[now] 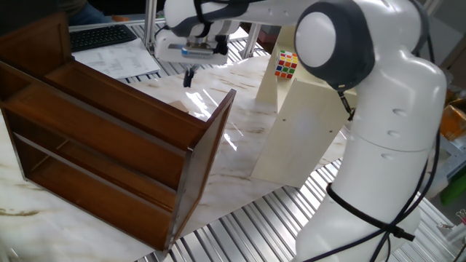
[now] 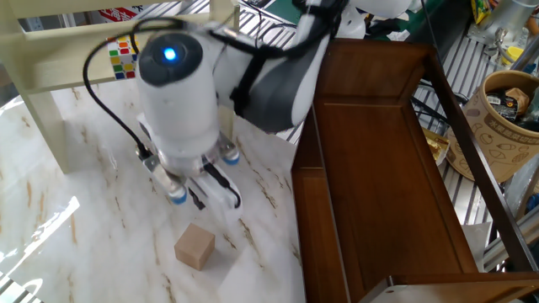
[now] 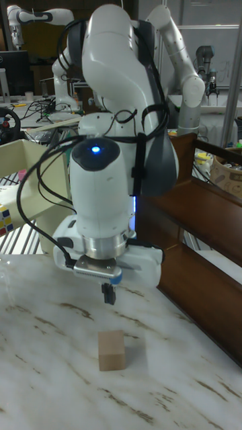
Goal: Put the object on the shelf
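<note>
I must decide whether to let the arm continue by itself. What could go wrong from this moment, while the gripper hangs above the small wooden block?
1. The small light-tan wooden block sits slightly off from under the two-finger gripper, whose fingers look close together; descending like this, it may push the block away.
2. The large dark reddish-brown wooden shelf stands close beside the block, so the bulky wrist may hit its side panel during the lift.

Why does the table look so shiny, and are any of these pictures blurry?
One fixed view: bright glare on the marble table. The other fixed view: glare at left, arm slightly motion-blurred. Tall fixed view: sharp, wooden block casts a soft shadow.
</note>
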`<act>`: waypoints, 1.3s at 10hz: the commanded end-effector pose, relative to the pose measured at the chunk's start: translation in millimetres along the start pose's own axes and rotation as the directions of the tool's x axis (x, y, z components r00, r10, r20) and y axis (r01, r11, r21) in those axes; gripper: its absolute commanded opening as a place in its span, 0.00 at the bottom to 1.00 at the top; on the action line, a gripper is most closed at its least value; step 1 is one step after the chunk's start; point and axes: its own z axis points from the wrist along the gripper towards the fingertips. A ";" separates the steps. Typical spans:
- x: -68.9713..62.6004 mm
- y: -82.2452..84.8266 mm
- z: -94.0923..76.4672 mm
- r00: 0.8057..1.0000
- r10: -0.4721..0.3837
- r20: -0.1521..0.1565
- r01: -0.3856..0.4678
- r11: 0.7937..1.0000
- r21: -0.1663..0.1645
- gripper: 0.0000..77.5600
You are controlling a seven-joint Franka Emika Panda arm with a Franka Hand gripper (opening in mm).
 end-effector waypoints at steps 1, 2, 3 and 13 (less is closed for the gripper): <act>-12.7 13.4 17.2 1.000 -0.011 0.008 0.011 1.000 0.006 0.00; -16.4 14.5 22.1 1.000 -0.018 0.008 0.018 1.000 0.006 0.00; -20.5 14.8 28.2 1.000 -0.024 0.009 0.024 1.000 0.006 0.00; -35.0 13.7 79.6 0.998 -0.060 0.034 0.060 0.998 -0.003 0.00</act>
